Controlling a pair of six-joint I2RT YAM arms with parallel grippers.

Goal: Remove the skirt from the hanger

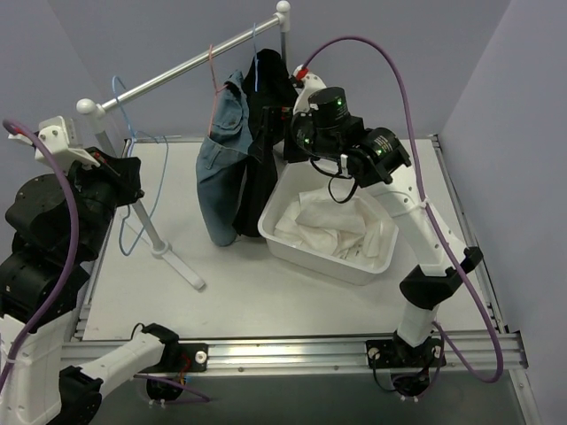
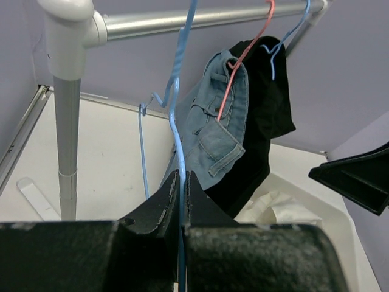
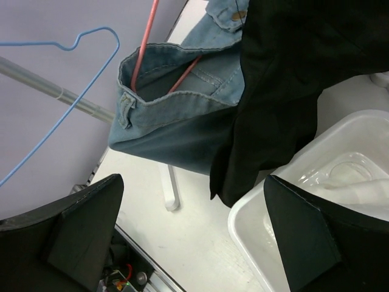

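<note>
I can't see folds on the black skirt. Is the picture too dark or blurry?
Top view: sharp, evenly lit, yet the skirt looks flat black. Right wrist view: faint creases show on it; the white tub looks bright beside it.

Pale lavender walls [image 1: 425, 27] close in behind and on both sides of a silver clothes rack [image 1: 168, 66] with white knob ends. The rack's upright stands on a white tabletop [image 1: 266, 283], edged on the near side by an aluminium rail [image 1: 292, 352]. The light is soft and even.
</note>
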